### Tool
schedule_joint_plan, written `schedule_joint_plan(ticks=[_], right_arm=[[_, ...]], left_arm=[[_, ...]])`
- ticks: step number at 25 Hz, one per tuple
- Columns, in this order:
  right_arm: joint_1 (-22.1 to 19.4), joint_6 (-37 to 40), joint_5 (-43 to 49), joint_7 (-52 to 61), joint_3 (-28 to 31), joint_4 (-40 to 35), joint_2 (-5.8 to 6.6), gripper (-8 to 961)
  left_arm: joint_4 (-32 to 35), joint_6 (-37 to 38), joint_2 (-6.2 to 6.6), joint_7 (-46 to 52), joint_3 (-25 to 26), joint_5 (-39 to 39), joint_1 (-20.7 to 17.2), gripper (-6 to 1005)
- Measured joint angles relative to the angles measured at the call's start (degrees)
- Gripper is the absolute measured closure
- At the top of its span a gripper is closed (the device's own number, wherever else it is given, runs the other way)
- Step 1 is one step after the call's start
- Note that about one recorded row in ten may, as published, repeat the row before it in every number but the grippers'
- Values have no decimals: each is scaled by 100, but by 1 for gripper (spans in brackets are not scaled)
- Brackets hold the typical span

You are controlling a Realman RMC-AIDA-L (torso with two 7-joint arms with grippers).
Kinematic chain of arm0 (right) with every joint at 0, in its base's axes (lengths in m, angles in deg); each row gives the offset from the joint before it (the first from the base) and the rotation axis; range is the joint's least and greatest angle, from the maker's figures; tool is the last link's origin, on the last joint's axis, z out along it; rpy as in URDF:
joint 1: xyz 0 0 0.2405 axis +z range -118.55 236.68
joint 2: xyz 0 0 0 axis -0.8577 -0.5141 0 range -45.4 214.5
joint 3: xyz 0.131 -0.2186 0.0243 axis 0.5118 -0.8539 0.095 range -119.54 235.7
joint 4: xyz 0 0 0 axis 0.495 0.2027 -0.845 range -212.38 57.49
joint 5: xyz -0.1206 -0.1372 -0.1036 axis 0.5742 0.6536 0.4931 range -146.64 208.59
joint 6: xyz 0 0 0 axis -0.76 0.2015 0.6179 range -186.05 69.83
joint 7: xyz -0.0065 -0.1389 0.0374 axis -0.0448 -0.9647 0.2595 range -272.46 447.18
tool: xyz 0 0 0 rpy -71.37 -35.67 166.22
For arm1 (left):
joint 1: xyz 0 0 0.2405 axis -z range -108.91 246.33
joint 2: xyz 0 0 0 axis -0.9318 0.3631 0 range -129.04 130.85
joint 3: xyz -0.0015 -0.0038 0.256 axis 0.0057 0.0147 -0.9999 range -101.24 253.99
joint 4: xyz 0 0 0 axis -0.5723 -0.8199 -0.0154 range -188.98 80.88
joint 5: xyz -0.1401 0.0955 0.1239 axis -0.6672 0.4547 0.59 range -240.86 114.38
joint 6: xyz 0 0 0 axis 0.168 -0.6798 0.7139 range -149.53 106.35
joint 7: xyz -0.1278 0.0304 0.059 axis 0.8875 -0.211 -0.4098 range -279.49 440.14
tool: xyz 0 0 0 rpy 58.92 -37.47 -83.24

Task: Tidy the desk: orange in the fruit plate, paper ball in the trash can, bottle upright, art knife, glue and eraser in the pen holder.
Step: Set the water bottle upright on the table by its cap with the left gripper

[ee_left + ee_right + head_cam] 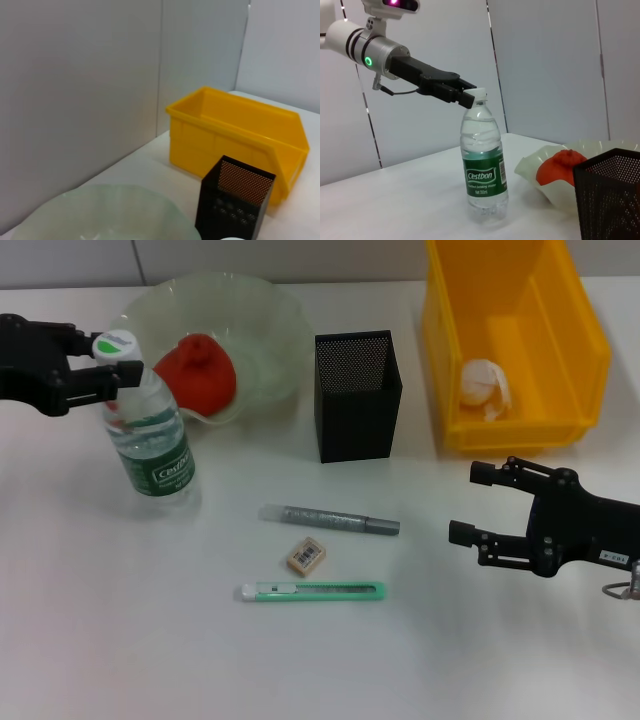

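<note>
Left gripper [112,365] is up at the cap of the bottle [150,440], fingers clamped on it, bottle upright on the table [120,640]. Orange [200,370] sits in the plate [260,320], paper ball [485,388] in the bin [580,340]. Glue [330,520], eraser [305,557] and knife [312,591] lie before the holder [357,395]. Right gripper [472,503] hovers spread apart beside them.

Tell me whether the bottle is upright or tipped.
Upright: the bottle stands on its base, cap up, with the left pincer at its cap.
</note>
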Motion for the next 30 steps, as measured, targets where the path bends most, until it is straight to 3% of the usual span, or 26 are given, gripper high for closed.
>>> schedule_joint_plan(ticks=[7,30], right_arm=[[-1,-21,22,1,-3,0,0,129],[-36,0,23,-15,-3,0,0,130]], left_arm=[[-261,-43,1,-161,241,-1,19,557],[-673,-575,5,-489,252,-1,16,557]])
